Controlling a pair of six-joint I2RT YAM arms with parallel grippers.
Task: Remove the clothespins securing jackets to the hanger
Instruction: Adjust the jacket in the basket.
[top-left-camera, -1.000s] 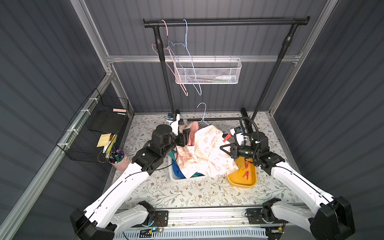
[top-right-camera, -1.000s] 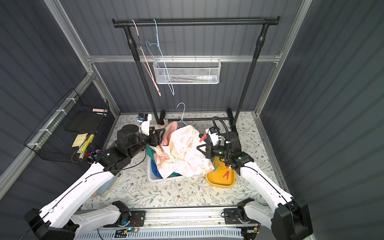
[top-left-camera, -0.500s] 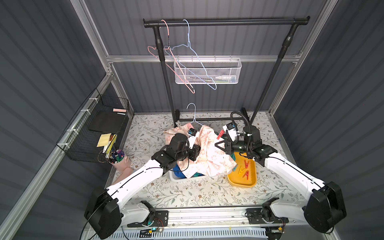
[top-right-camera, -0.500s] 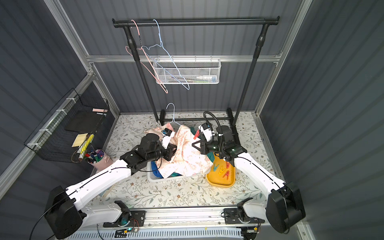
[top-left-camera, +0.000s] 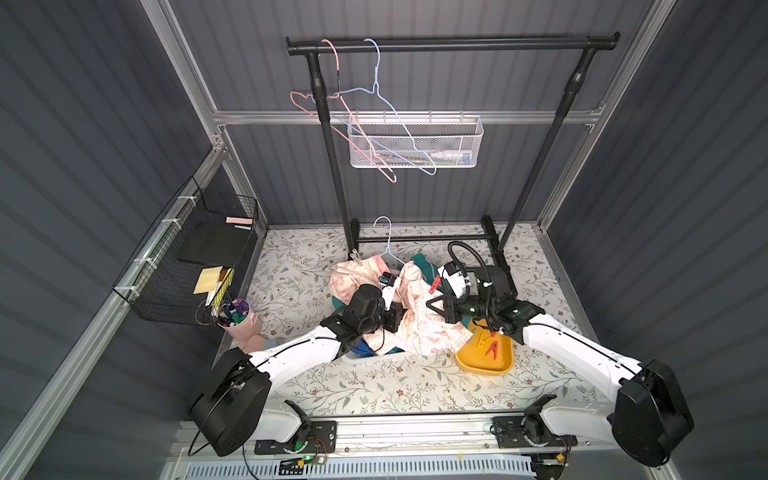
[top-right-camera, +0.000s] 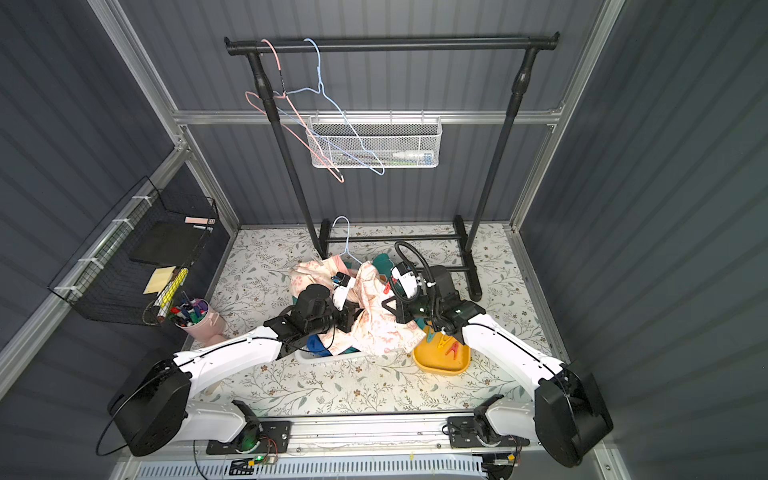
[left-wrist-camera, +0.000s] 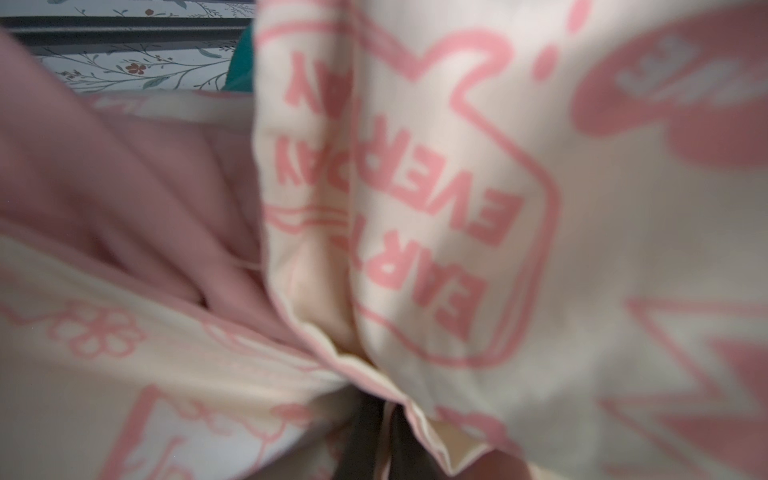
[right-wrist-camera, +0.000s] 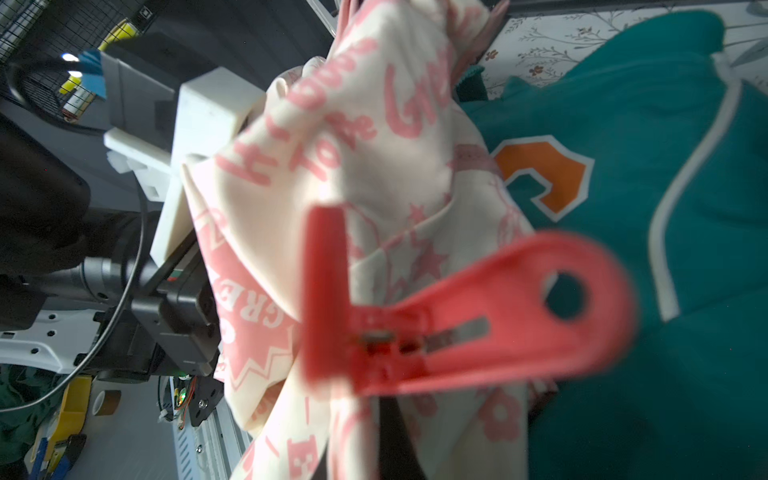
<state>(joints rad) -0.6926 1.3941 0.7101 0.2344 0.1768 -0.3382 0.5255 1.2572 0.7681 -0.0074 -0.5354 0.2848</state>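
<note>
Clothespins, count: five made out. One red-coral plastic spring clothespin (right-wrist-camera: 457, 324) sits crosswise just above the fingers of the right gripper (right-wrist-camera: 388, 409). Four loose clothespins (top-right-camera: 442, 343), teal, yellow and two red, lie in the shallow yellow plastic tray (top-left-camera: 478, 365) behind and below those fingers.
Jackets, count: three. The cream jacket with pink print (top-left-camera: 419, 328) is bunched around the fingers of the left gripper (left-wrist-camera: 380, 415). The teal jacket with orange letter patch (right-wrist-camera: 665, 291) lies beyond the right fingertips. The blue jacket (top-right-camera: 316, 344) shows only as a scrap under the left wrist.
Hangers, count: three, all wire. The pink hanger (top-left-camera: 390, 178) and pale blue hanger (top-left-camera: 432, 171) hang on the black garment rail (top-left-camera: 457, 43), well apart from both sets of fingers. A third hanger hook (top-left-camera: 389, 241) rises from the cream jacket beyond the left fingers.
Left fingers: pressed together on a fold of the cream jacket.
Right fingers: pressed together, pinching a fold of the cream jacket.
Hard to make out: the left fingertips are buried in cloth. Whether the red-coral clothespin's jaws bite the cream jacket cannot be told.
Writing: "EVERYDAY" and a cut-off "EAR" are by the left fingers, "To Be" and a cut-off "Gr" by the right. The patch letter reads C or G.
</note>
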